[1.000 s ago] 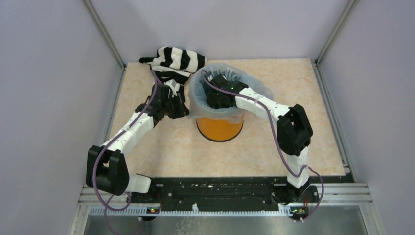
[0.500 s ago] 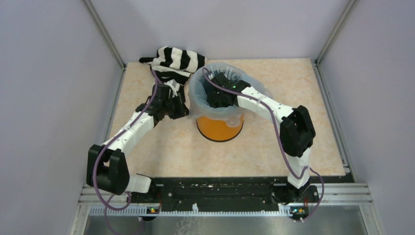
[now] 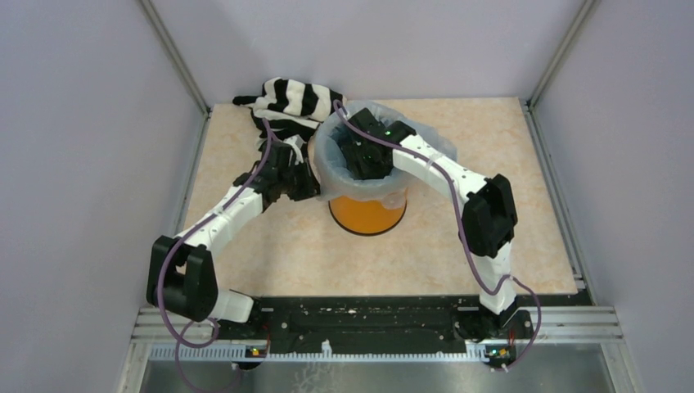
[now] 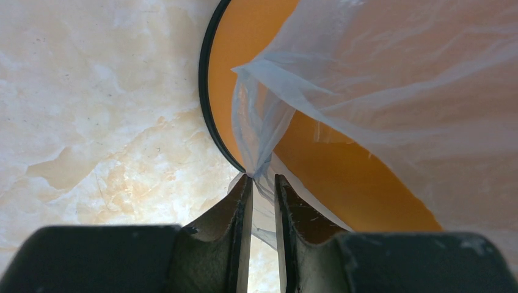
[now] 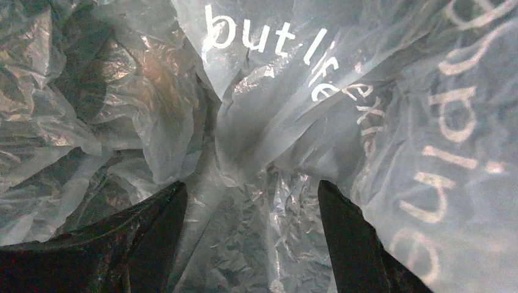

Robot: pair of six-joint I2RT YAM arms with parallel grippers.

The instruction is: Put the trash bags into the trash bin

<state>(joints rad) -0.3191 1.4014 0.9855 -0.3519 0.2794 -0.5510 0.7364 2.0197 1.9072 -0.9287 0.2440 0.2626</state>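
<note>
The trash bag [image 3: 326, 160] sits in the trash bin [image 3: 367, 215], which stands upright near the middle of the table [image 3: 270, 246]. The bag's thin blue film lines the inside, and its top is spread over the rim and hangs down the upper part of the orange wall. The left gripper [image 4: 262, 180] is low beside the bin's left side. Its two fingers are drawn almost together, with only a thin slit between them, and a gathered fold of the bag's hanging edge is pinched in that slit. This fold is pulled down along the orange wall toward the black ring at the bin's foot. The right arm reaches over the rim from the right, and the right gripper [image 5: 250, 190] points down inside the bag. Its fingers are spread wide apart, and crumpled film lies between and below them, but nothing is clamped. White lettering shows on the film around it, with the words "but life" readable in the right wrist view. A black-and-white striped cloth [image 3: 296, 97] lies bunched at the far left of the table, just beyond the left arm and close to the bin's rim.
</note>
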